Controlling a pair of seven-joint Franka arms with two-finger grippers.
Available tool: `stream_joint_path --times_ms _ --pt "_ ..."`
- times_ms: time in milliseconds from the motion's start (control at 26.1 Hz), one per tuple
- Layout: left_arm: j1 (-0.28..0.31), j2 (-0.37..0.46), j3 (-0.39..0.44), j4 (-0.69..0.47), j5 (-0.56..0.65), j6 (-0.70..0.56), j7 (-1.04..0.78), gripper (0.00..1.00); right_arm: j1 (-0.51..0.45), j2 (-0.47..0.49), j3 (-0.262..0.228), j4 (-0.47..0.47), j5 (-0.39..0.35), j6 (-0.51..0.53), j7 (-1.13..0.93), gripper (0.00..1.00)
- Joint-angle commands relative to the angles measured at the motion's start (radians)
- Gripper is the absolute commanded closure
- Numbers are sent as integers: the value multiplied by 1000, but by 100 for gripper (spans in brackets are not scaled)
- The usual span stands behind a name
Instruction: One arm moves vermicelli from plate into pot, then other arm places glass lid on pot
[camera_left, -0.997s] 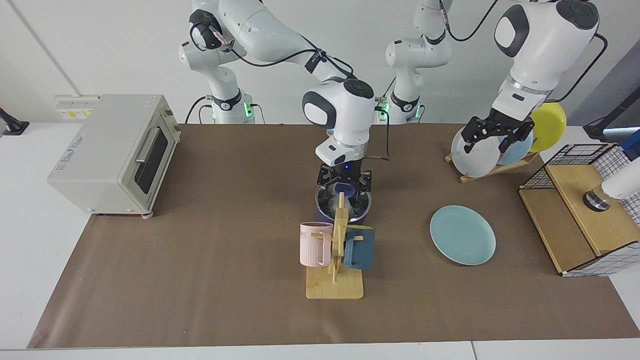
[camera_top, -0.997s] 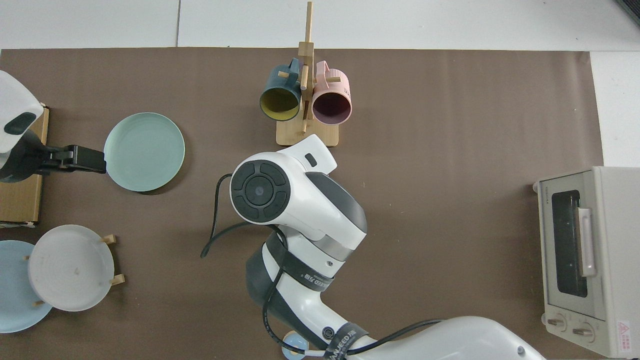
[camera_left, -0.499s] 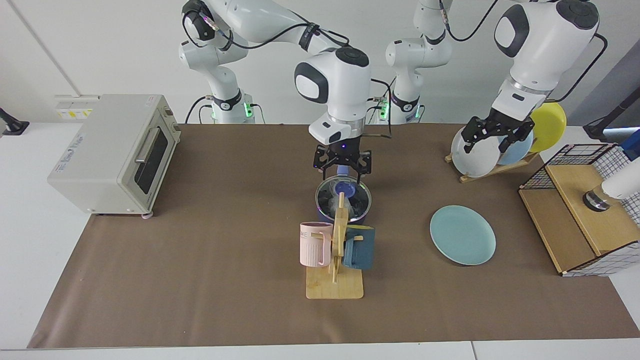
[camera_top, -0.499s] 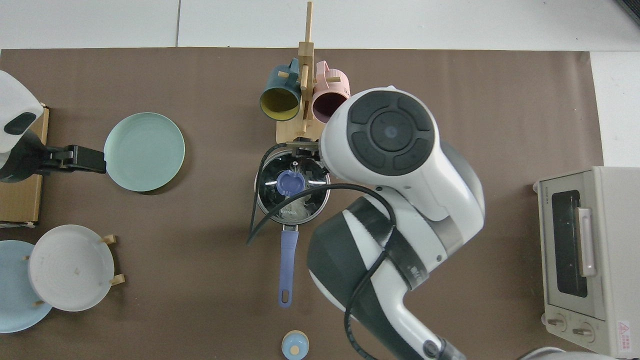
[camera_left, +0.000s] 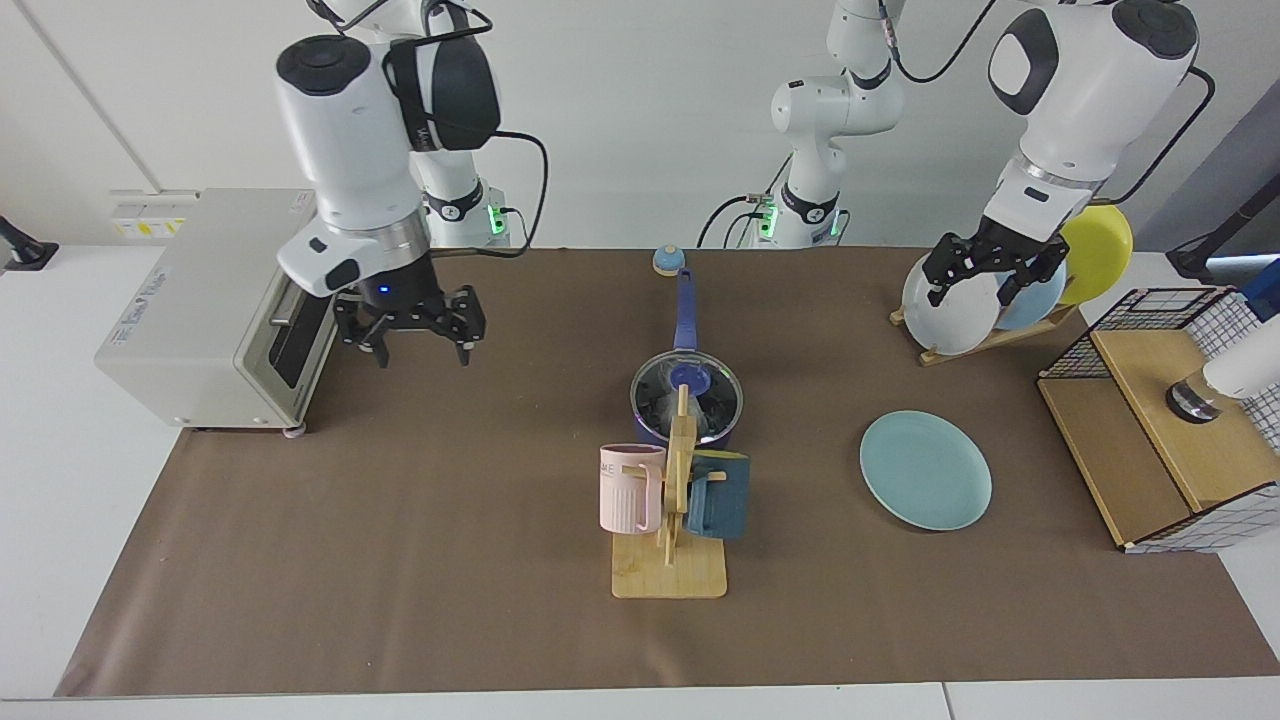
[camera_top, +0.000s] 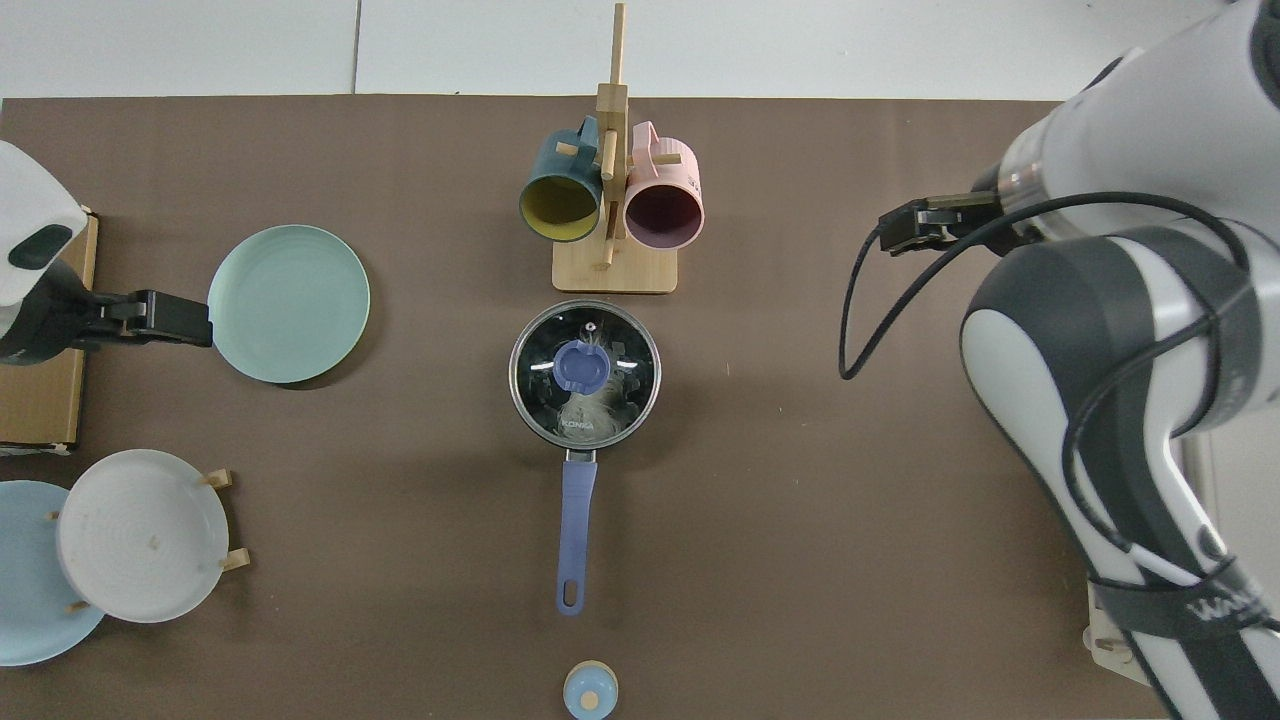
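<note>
The brown table mat (camera_left: 400, 560) carries the whole layout, and wide bare stretches lie open at its near edge and between the toaster oven (camera_left: 215, 305) and the centre.

The right arm's gripper (camera_left: 410, 325) hangs above the mat just beside the toaster oven, well apart from the pot, fingers spread and empty. The left arm waits: its gripper (camera_left: 985, 270) hovers in front of the plate rack (camera_left: 985, 335), fingers apart, holding nothing.

The teal plate (camera_left: 926, 470) lies bare on the mat, near the wire-and-wood shelf (camera_left: 1160, 420). It shows no noodles, so I judge the transfer done.

The pot (camera_top: 585, 372) sits mid-mat just behind the mug stand (camera_left: 668, 520), which partly screens it in the facing view; its handle points toward the arm bases. The glass lid (camera_top: 584, 345) rests level on the rim, blue knob centred. The vermicelli (camera_top: 598, 405) shows as a pale bundle through the glass, inside the pot.

Both steps appear complete. Room around the pot is tight only on the mug-stand side.
</note>
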Motion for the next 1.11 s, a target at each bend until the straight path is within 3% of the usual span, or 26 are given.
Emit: stream_joint_path --times_ms 0,192,307,652,1074 --pt "-5 -16 2 -10 10 0 5 0 -4 -80 -80 -62 33 -43 -124 0" --pt "-5 -16 2 -10 10 0 5 0 -28 -120 -116 -51 35 -104 -149 0" --pt "-5 -16 2 -10 10 -1 5 0 -85 -137 -103 -52 33 -147 -150 0" --pt "-5 -16 2 -10 10 -3 5 0 -108 -243 -103 -74 35 -232 -150 0" --pt "-5 -16 2 -9 10 -4 5 0 -168 -338 -103 -166 49 -229 -150 0"
